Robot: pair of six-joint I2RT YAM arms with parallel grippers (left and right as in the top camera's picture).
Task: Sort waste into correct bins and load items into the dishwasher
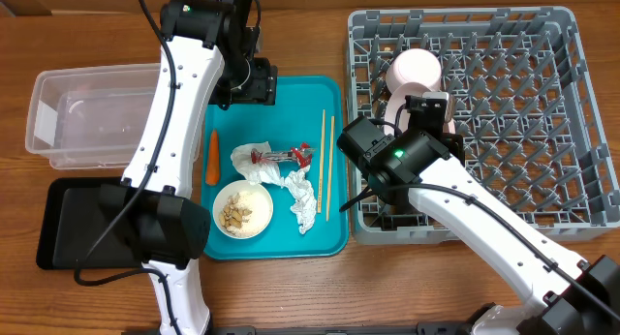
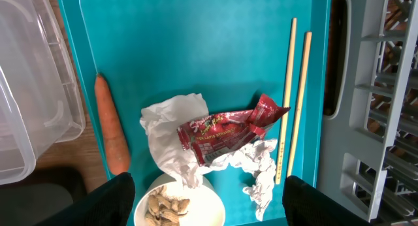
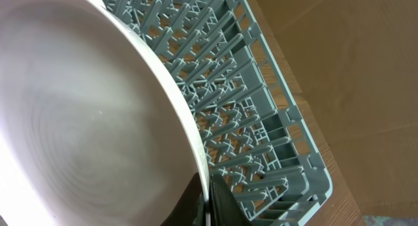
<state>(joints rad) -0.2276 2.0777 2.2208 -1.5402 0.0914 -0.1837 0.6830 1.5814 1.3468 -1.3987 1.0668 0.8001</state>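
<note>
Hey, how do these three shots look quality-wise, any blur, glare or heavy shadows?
Overhead: evenly lit and sharp, with only soft shadows on the teal tray. Left wrist: the left gripper's fingers are dark, blurred shapes at the bottom edge; the red wrapper glints a little. Right wrist: the plate fills the left, close and soft, while the dish rack behind is sharper.

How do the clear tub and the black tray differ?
The clear tub is see-through with taller walls; the black tray is opaque and shallow. In the overhead view the clear tub lies toward the top of the picture, and the black tray sits below it, nearer the bottom edge. Shared: both are rectangular with rounded corners, similar in length, left of the teal tray, and show no waste where visible.
</note>
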